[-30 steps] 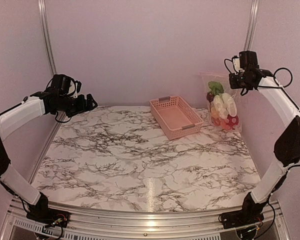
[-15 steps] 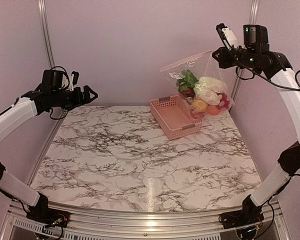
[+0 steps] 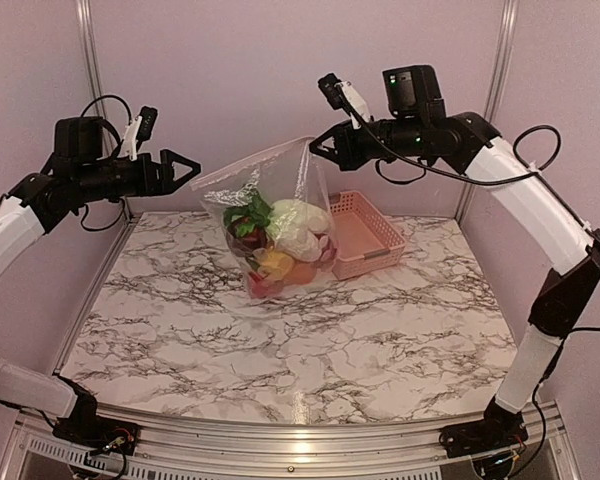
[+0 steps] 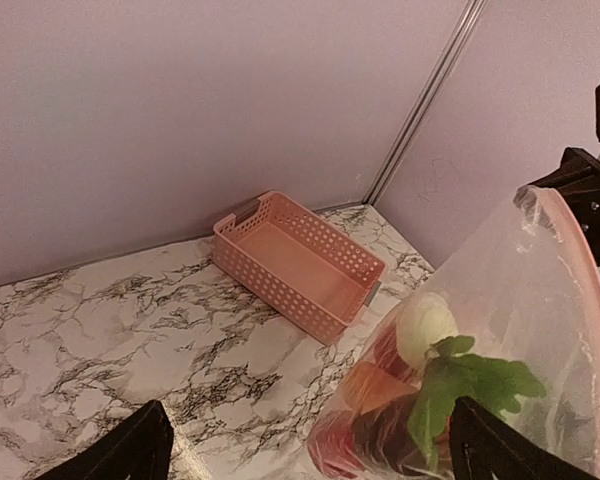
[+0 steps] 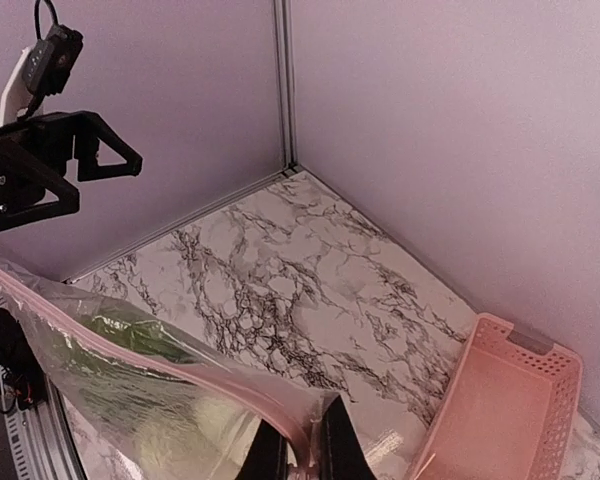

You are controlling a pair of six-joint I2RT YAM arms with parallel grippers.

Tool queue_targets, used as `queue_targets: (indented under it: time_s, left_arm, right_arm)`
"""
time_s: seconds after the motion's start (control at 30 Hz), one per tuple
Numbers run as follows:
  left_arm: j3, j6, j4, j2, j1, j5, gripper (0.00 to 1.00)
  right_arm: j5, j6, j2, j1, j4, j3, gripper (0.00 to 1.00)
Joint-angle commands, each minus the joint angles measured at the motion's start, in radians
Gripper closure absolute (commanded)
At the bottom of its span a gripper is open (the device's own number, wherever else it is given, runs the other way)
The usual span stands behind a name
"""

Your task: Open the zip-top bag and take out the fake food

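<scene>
R claw clenched on zip-top bag at top corner, bag hanging mid-desk, fake food bunched low, pieces overlapping, hard to separate; L claw released, apart at left; marbled desk, pink basket partly behind bag, lilac walls.

fake food in zip-top bag, basket behind, right

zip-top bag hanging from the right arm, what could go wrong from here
1. The right gripper pinches the zip-top bag at one top corner only, with all the fake food hanging below, so the film could slip out of the grip.
2. The left gripper is open and apart from the bag's free corner. Reaching in, it may catch only thin film or push the bag away.
</scene>
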Motion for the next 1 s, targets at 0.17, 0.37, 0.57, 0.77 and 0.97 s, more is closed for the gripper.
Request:
queue_targets:
  time_s: [0.17,0.37,0.57,0.77,0.97]
  left_arm:
    - [0.065,0.134,-0.201,-0.026,-0.092,-0.007,0.01]
    - [0.071,0.216,-0.247,-0.001,-0.183,-0.029,0.03]
    - [0.097,0.288,-0.239,0.075,-0.217,-0.049,0.11]
    - [0.138,0.341,-0.233,0.160,-0.268,-0.028,0.20]
    - [0.097,0.402,-0.245,0.181,-0.276,-0.140,0.44]
  right_arm:
    - [-0.078,0.096,0.190,0.121,0.095,0.046,1.00]
    - [-0.103,0.123,0.229,0.138,0.092,0.053,1.00]
    - [-0.101,0.118,0.249,0.138,0.038,0.079,1.00]
    - [-0.075,0.126,0.251,0.138,-0.017,0.110,1.00]
    - [-0.093,0.119,0.248,0.138,-0.082,0.126,1.00]
